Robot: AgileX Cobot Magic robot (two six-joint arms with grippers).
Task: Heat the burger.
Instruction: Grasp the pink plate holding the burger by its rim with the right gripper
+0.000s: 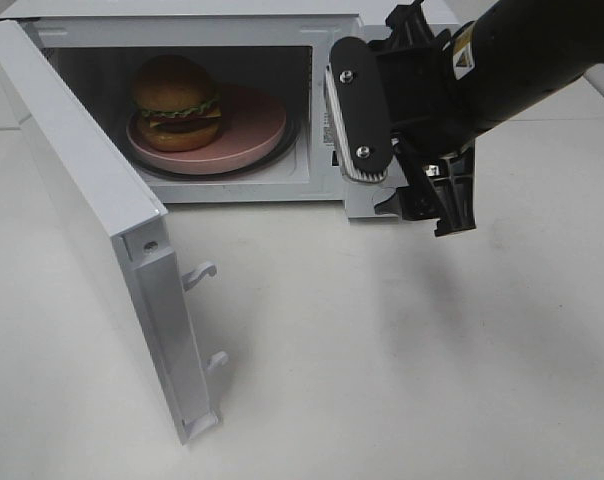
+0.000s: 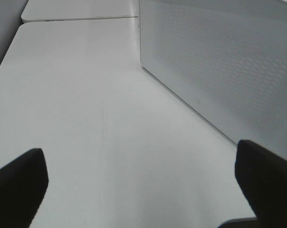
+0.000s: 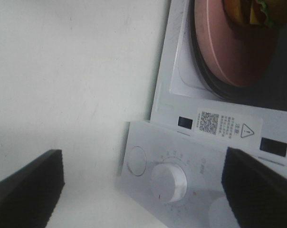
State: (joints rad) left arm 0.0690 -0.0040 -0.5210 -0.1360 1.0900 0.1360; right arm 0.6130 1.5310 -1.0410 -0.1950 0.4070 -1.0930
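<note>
One burger (image 1: 175,100) on pink plate (image 1: 257,120) inside microwave (image 1: 182,30), left of plate ctr; door (image 1: 72,190) open. R jaws wide, empty, by ctrl panel (image 3: 200,166). L jaws wide, empty, over tabletop (image 2: 86,95).

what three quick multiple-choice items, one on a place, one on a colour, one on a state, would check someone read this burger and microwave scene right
1. Where is the glossy brown-bunned burger with green lettuce?
A. on the table in front of the oven
B. on the round plate inside the white box-shaped microwave
C. clamped in a gripper

2. What colour is the plate?
A. pink
B. blue
C. green

3. How does the microwave's white door stand?
A. shut
B. swung open
C. taken off and laid flat

Answers:
1 B, the burger sits on the plate inside the cavity.
2 A, the bare rim beside the burger shows pink.
3 B, the door stands out from the front with its latch hooks exposed.
</note>
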